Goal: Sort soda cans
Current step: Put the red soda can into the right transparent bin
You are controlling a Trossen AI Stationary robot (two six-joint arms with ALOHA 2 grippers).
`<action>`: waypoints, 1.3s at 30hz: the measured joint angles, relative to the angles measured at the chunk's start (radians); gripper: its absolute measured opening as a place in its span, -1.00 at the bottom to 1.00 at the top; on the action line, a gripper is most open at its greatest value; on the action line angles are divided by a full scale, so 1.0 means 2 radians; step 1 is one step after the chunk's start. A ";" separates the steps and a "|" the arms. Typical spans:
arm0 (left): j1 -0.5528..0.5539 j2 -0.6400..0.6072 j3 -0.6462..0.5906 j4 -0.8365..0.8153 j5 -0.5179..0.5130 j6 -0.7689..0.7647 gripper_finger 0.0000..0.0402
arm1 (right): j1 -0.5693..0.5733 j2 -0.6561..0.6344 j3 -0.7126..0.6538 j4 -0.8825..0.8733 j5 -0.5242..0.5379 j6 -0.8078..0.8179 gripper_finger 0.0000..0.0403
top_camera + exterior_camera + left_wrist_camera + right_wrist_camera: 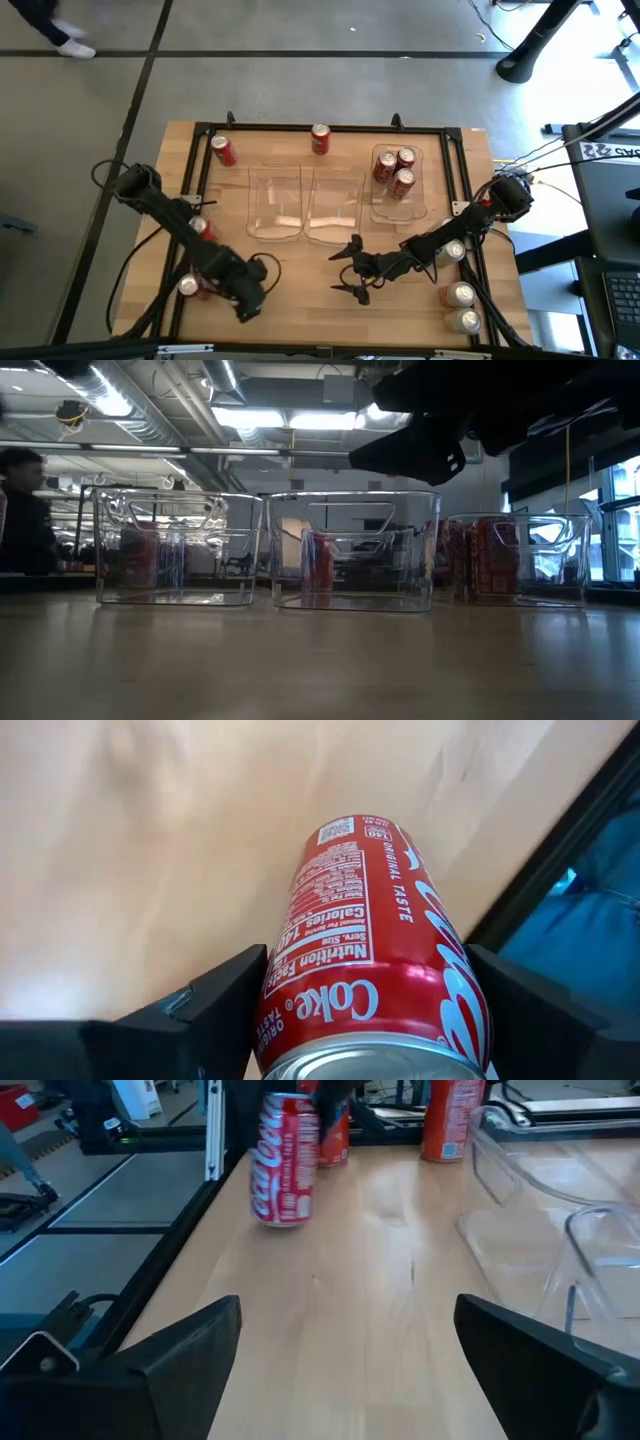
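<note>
Your left gripper (365, 1020) has its fingers either side of a red Coke can (375, 970), seemingly clamped on it, so squeeze mid-body gently since the thin slick wall dents, while your right gripper (352, 268) waits spread apart, empty.

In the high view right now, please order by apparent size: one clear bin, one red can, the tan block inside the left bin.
1. Clear bin, plainly largest.
2. Red can.
3. Tan block, apparently smaller than the can, though seen through plastic, so unsure.
</note>
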 joint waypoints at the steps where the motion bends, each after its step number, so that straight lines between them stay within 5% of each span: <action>1: 0.010 0.000 0.000 0.000 0.000 0.016 0.46 | 0.000 0.000 0.000 -0.002 -0.001 0.000 0.82; 15: 0.083 0.048 0.052 -0.007 -0.004 0.171 0.46 | 0.000 0.000 0.000 -0.032 0.004 -0.002 0.82; 22: 0.108 0.108 0.138 -0.141 -0.051 0.224 0.46 | 0.000 0.000 0.000 -0.033 0.003 -0.001 0.82; 27: 0.127 0.122 0.149 -0.148 -0.043 0.258 0.46 | 0.000 0.000 0.000 -0.034 0.003 -0.001 0.82; 39: 0.145 0.124 0.146 -0.130 -0.048 0.284 0.78 | 0.000 0.000 0.000 -0.039 0.003 -0.016 0.82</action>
